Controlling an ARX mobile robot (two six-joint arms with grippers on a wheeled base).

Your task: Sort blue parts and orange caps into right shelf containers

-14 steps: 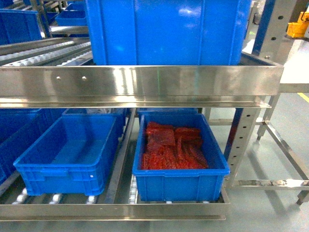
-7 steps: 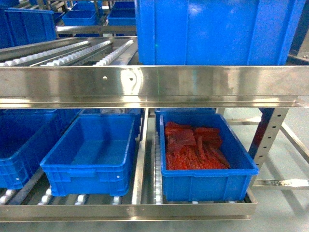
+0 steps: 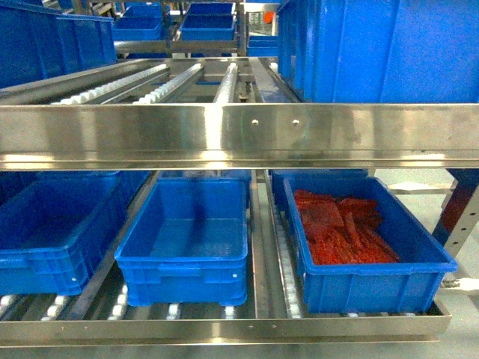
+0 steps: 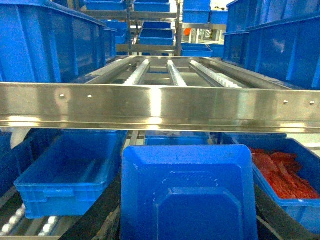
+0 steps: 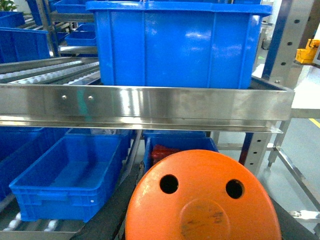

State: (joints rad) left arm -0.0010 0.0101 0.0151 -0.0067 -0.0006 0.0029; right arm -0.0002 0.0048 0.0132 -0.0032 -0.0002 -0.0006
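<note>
Steel shelf (image 3: 224, 134) with roller lanes fills the head view; lower level has an empty blue bin (image 3: 187, 235) mid-lane, a bin of red pieces (image 3: 340, 235) to its right. No arms visible there.
Left wrist: blue part (image 4: 187, 192) fills the lower frame right at the camera; jaws hidden, can't tell their state.
Right wrist: orange cap (image 5: 202, 197) end-on, same; jaws unseen.

Bright-blue bins (image 3: 183, 247), silver steel shelf (image 3: 239, 134)
</note>
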